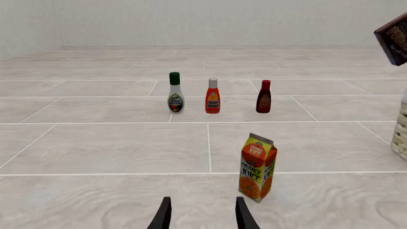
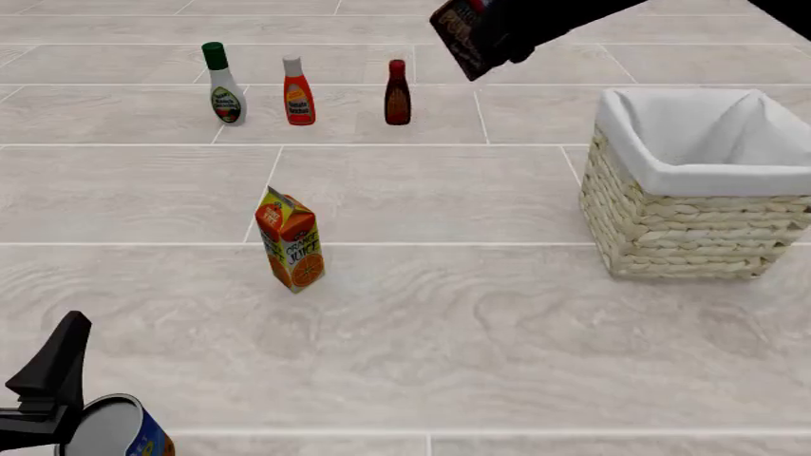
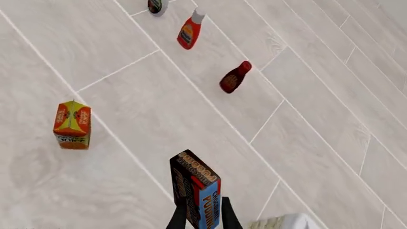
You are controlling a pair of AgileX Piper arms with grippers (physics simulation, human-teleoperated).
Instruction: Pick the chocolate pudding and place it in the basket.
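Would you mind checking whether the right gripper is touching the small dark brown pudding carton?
Touching. In the right wrist view, the right gripper has its fingers closed against both sides of the small dark brown chocolate pudding carton, holding it in the air above the pale tiled floor.

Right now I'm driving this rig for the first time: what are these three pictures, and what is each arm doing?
Two robot arms work at one tiled surface. The front view looks down from behind them; the other two look along each arm's fingers.

The right gripper is shut on the chocolate pudding, held high in the air, left of the basket and not yet over it.

The left gripper is open and holds nothing, pointed toward the orange juice carton.

Behind the carton stand a white bottle, a red bottle and a dark red bottle. A can shows at the front view's near edge.
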